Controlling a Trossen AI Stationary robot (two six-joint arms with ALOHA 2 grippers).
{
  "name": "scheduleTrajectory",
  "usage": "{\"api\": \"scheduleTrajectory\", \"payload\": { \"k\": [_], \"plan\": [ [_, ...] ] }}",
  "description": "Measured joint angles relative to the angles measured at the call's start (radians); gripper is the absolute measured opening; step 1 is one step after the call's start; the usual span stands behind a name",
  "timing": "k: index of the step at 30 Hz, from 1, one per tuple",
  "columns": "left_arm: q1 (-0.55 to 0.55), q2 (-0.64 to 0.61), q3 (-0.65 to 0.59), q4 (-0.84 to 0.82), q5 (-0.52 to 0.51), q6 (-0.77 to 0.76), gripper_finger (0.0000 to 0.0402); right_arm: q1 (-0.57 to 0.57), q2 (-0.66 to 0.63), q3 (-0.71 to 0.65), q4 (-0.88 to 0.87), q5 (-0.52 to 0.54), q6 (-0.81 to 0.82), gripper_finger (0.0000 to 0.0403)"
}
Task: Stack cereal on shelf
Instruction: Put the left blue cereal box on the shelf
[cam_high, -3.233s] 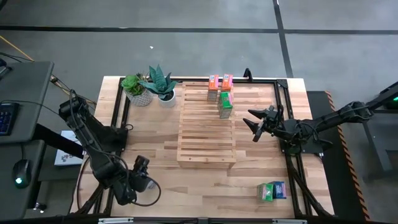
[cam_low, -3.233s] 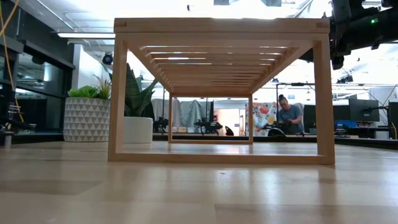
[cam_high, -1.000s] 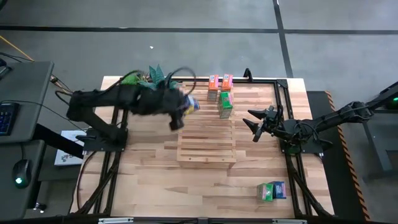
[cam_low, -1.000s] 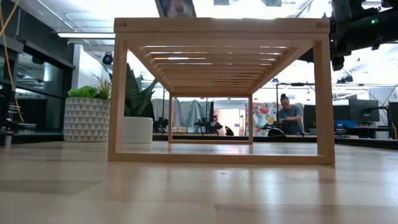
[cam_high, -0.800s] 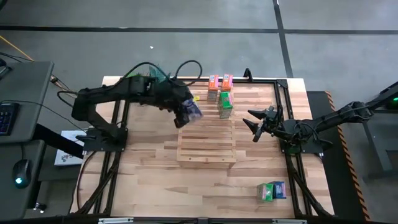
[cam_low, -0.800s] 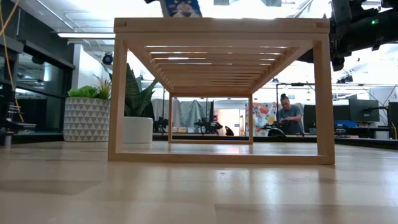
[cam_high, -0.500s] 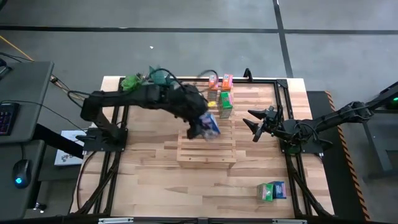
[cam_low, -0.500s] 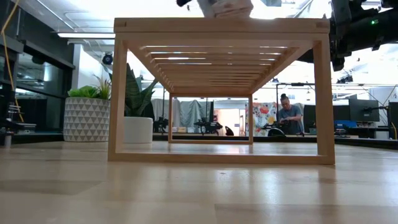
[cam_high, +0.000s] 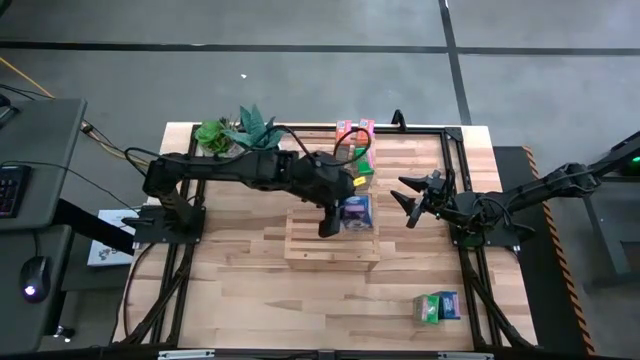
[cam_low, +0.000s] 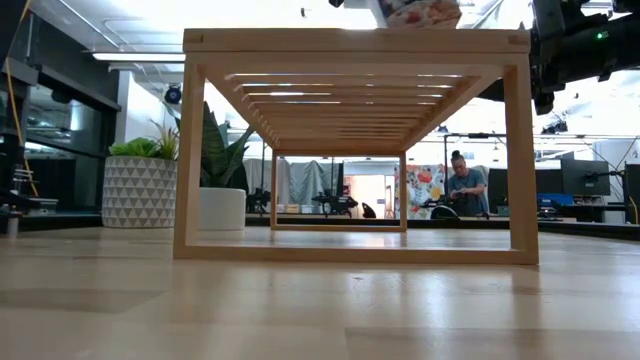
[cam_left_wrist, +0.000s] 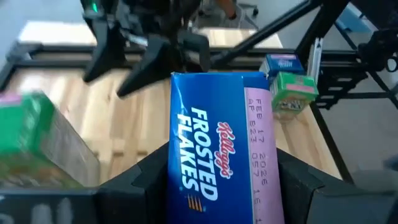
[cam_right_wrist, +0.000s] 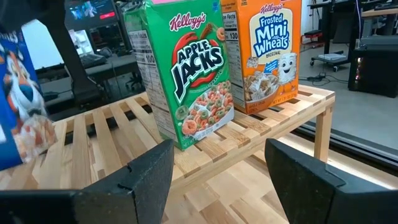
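My left gripper (cam_high: 340, 212) reaches over the pale slatted shelf (cam_high: 330, 245) and is shut on a blue cereal box (cam_high: 356, 212), which the low view shows at the shelf's top edge (cam_low: 420, 12). An orange box (cam_high: 355, 130) and a green box (cam_high: 362, 166) stand upright on the shelf's far end. A green and a blue box (cam_high: 437, 307) lie on the table near its right near corner. My right gripper (cam_high: 408, 200) is open, hovering right of the shelf, facing the green box (cam_right_wrist: 186, 74) and the orange box (cam_right_wrist: 267, 56). My left gripper holds the blue Frosted Flakes box (cam_left_wrist: 217, 149) pinched between its two fingers (cam_left_wrist: 149, 180), one on each of two opposite sides. It comes at the box from the table's left. The box is over the shelf's right middle; whether its bottom touches the slats I cannot tell.
Two potted plants (cam_high: 235, 135) stand at the table's far left, behind the left arm. Black frame rails (cam_high: 455, 180) run along the table's sides. Bare slats (cam_high: 330, 245) remain on the shelf's near half. A person (cam_low: 462, 190) sits in the room far behind.
My left arm has swung up from the table's near left to the shelf's far left corner, then toward the table's right and near edge, carrying the blue box across the shelf to its right middle. The right arm has kept still.
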Motion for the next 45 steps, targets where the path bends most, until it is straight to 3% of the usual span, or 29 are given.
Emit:
{"api": "scheduleTrajectory", "payload": {
  "k": [22, 28, 45],
  "plan": [
    [0.008, 0.079, 0.000, 0.060, -0.001, 0.092, 0.0190, 0.000, 0.006, 0.000, -0.007, 0.000, 0.000, 0.0246],
    [0.000, 0.079, 0.000, 0.055, 0.028, 0.207, 0.0192, 0.000, 0.006, 0.000, -0.006, 0.001, 0.000, 0.0246],
    [0.000, 0.075, 0.013, 0.040, 0.027, 0.194, 0.0254, 0.000, 0.007, 0.000, -0.006, 0.002, 0.000, 0.0246]
  ]
}}
